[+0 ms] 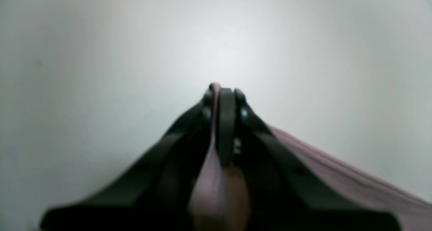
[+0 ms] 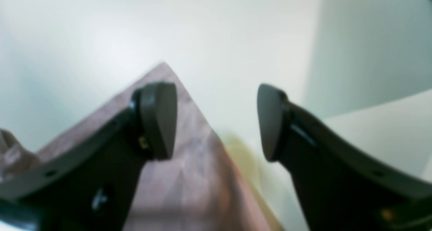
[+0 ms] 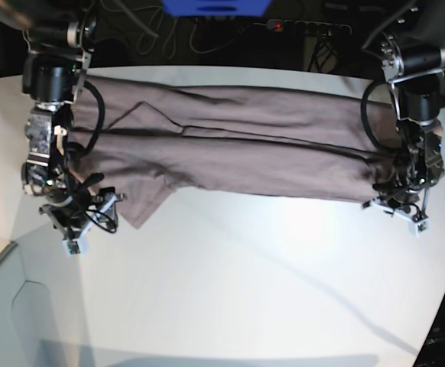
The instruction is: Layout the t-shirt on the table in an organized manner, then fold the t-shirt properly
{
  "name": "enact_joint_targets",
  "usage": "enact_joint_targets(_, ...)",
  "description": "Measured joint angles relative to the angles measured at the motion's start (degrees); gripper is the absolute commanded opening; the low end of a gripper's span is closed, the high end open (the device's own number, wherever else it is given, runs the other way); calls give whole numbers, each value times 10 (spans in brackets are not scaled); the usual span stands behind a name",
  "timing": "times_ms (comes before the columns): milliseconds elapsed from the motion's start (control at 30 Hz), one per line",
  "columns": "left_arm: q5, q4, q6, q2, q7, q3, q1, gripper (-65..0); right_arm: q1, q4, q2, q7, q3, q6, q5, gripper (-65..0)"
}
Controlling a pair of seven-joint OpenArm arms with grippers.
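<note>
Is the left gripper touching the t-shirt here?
Touching. In the left wrist view the left gripper is shut on a fold of the t-shirt, with mauve fabric pinched between its fingers and poking out past the tips.

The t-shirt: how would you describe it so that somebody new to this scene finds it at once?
Look at the large white table. Across its far half lies the t-shirt, a long mauve-grey cloth stretched between the two arms. The left end effector pinches one end and the right end effector stands open at the other; nothing else on the table is soft or coloured.
</note>
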Motion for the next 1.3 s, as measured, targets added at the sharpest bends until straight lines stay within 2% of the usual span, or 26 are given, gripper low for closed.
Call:
enact_joint_targets(100,0,0,0,-2,0,0,1,-650,24,-59,13,-3,-30,0,-3,-269)
enact_joint_targets(200,0,0,0,-1,1,0,0,-650,41,-103,11,8,-54,0,0,-269)
enact_joint_targets(400,0,0,0,-1,0,0,0,-650,59,-183,16,85,-55,-1,6,-273)
enact_joint_targets(467,0,0,0,-1,0,0,0,-650,63,-195,22,95,-55,-1,12,-288)
enact_joint_targets(533,0,0,0,-1,0,0,0,-650,61,-196,23,101,-55,-1,10,-351)
enact_joint_targets(700,0,0,0,-1,0,0,0,-650,61,-196,25,98,-55,-1,8,-602)
enact_joint_targets(733,0,0,0,-1,0,0,0,-650,61,-196,25,97,-55,-1,8,-640)
enact_joint_targets(767,0,0,0,-1,0,0,0,-650,61,-196,25,97,-55,-1,8,-650)
enact_joint_targets(1033,0,0,0,-1,0,0,0,-650,59,-196,24,99,-55,-1,8,-642)
enact_joint_targets(1100,0,0,0,-1,0,0,0,-650,60,-196,24,98,-55,-1,8,-598)
enact_joint_targets(1233,0,0,0,-1,0,0,0,-650,61,-195,23,96,-56,-1,14,-456)
enact_joint_targets(1300,0,0,0,-1,0,0,0,-650,54,-164,23,68,-56,0,0,-404)
